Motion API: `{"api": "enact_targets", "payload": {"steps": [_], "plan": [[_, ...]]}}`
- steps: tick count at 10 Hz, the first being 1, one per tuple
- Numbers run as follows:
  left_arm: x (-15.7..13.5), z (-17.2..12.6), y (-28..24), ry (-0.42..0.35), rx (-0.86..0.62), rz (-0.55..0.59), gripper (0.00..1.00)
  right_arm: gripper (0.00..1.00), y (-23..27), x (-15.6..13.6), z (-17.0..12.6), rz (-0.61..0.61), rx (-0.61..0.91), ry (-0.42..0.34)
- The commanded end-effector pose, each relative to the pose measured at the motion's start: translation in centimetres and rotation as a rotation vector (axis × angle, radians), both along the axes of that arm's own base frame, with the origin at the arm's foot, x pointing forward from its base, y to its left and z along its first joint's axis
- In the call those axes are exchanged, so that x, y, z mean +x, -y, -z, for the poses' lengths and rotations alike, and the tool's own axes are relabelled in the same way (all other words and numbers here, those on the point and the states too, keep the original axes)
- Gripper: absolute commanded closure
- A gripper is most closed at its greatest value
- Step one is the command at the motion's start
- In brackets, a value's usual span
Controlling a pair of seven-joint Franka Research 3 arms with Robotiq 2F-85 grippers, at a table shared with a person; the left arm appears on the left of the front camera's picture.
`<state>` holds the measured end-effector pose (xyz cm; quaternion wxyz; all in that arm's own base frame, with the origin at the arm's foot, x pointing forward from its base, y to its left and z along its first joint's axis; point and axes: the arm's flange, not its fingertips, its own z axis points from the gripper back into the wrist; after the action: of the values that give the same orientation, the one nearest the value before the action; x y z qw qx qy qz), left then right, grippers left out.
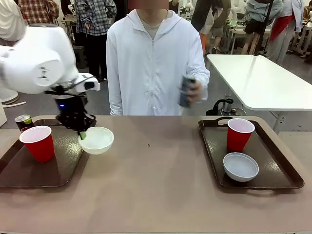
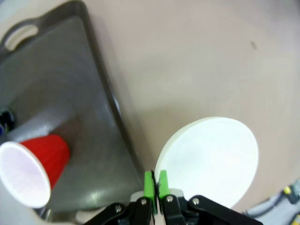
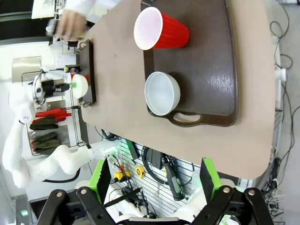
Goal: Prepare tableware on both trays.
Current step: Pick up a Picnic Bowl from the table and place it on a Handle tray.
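My left gripper is shut on the rim of a white bowl, holding it just off the right edge of the left tray. In the left wrist view the green pads pinch the bowl beside the tray's rim. A red cup and a dark can stand on that tray. On the right tray are another red cup and a white bowl. My right gripper is open, high on the near side of the right tray.
The person stands at the far side and holds a dark can in one hand, above the table's far edge. Bare tabletop lies between the two trays. A white table stands behind at the right.
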<state>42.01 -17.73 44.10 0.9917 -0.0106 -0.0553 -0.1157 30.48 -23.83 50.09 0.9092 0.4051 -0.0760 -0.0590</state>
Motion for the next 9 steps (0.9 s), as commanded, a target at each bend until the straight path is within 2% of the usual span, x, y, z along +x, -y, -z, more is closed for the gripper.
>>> {"api": "enact_targets", "payload": {"steps": [1,6,9], "plan": [[-3.4,-1.2,-3.8,0.043,-0.044,0.030,0.96,0.01,0.0,0.0,-0.1,-0.001,0.000,0.000],[-2.1,0.9,-10.9,-0.007,-0.084,-0.040,0.96,0.01,0.0,0.0,-0.1,-0.001,0.000,0.000],[-1.9,2.5,-12.9,-0.048,-0.064,-0.061,0.96,0.01,0.0,0.0,-0.1,-0.001,0.000,0.000]]}}
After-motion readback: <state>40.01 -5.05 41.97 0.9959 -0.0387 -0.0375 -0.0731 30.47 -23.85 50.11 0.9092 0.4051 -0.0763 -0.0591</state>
